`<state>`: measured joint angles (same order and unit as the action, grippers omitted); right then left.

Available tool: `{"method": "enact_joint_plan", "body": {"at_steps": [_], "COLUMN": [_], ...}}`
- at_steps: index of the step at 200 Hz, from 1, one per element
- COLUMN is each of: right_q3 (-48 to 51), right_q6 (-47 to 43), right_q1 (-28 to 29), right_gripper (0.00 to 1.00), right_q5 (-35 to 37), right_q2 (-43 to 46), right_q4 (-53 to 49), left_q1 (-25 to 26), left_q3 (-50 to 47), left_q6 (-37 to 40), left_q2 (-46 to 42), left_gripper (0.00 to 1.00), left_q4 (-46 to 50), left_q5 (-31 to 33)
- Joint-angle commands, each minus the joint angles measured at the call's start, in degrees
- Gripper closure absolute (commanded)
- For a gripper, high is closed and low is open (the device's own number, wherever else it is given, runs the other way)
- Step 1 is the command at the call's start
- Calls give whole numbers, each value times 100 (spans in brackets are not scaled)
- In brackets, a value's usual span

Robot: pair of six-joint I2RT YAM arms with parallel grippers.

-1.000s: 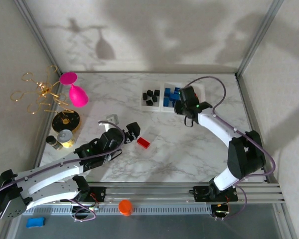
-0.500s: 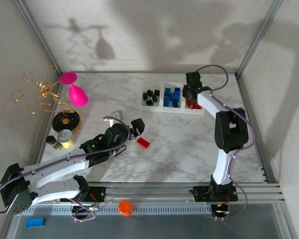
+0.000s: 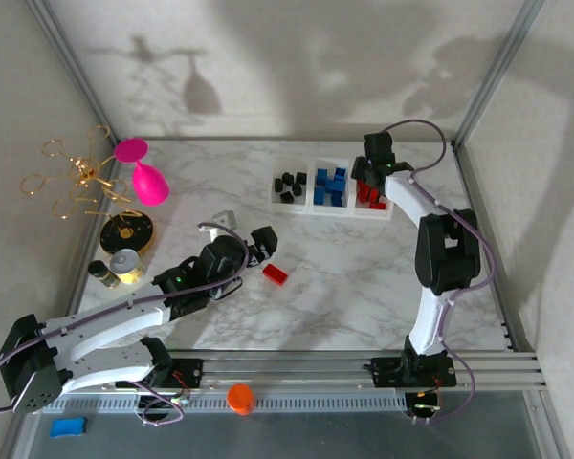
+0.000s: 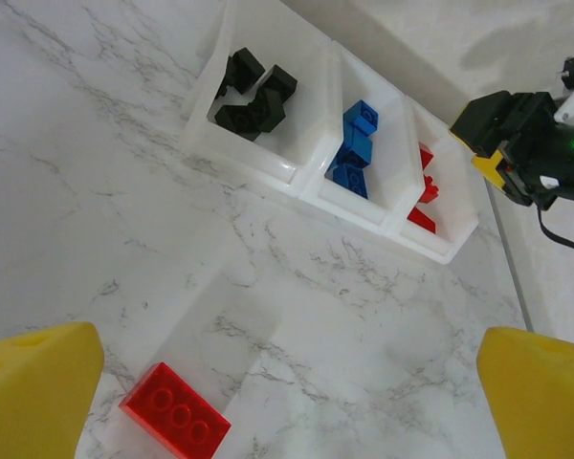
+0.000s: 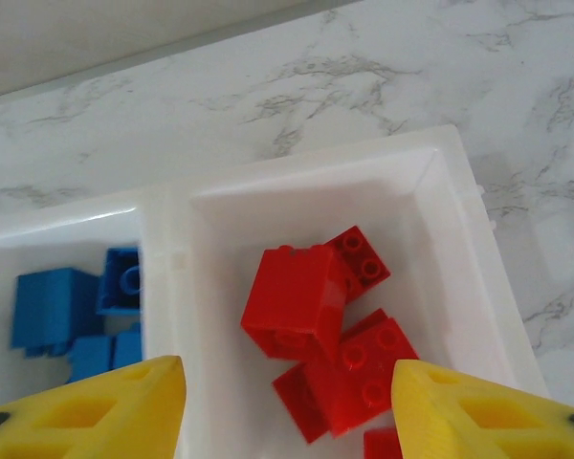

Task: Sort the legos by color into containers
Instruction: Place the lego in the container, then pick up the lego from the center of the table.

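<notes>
Red oblong plastic brick on marble counter
Slantwise near the left arm's jaws, spread and empty; right jaws released, well apart.

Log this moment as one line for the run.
left gripper open near loose red oblong plastic brick on marble table | right gripper open over red plastic bricks in end compartment of white plastic three-compartment tray

The surface is seen from above and behind. The tray at one o'clock is shared: obliquely by the left wrist view, closely by the right.
</notes>
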<state>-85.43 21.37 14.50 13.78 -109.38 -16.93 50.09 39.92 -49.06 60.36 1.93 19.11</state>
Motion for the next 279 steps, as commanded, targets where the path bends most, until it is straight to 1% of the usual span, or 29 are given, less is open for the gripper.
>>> {"method": "enact_joint_plan", "body": {"at_steps": [1,27,72,93,130,135,163,204,243,279], "right_q3": [392,1039,2082,2469,2960,3030,3309,3504,3230,2881], "right_q6": [72,19,-76,-134,-265,-293,-346,-457,-733,-872], "right_q1": [312,738,1527,1854,2499,2711,3243,3697,3904,4039], "right_gripper": [38,34,31,30,27,26,23,20,20,21], "right_q5": [-206,-453,-539,-742,-862,-884,-1025,-1307,-1491,-1357], "right_q2": [688,1226,2012,2237,2425,2445,2439,2200,1709,1177], "right_q4": [13,32,17,58,135,160,312,704,831,813], "left_q1": [-51,-51,-48,-60,-60,-60,-60,-69,-69,-78], "left_q3": [36,-76,-316,-472,-735,-763,-916,-1032,-1118,-1119], "left_q6": [41,-3,-86,-147,-316,-353,-470,-583,-615,-603], "left_q2": [-213,-400,-759,-948,-1314,-1359,-1619,-1830,-1903,-1904], "left_gripper": [0,0,1,0,0,0,0,0,0,0], "left_q4": [-2,126,513,681,989,1031,1155,1290,1349,1421], "left_q5": [48,57,179,252,386,399,457,564,602,681]}}
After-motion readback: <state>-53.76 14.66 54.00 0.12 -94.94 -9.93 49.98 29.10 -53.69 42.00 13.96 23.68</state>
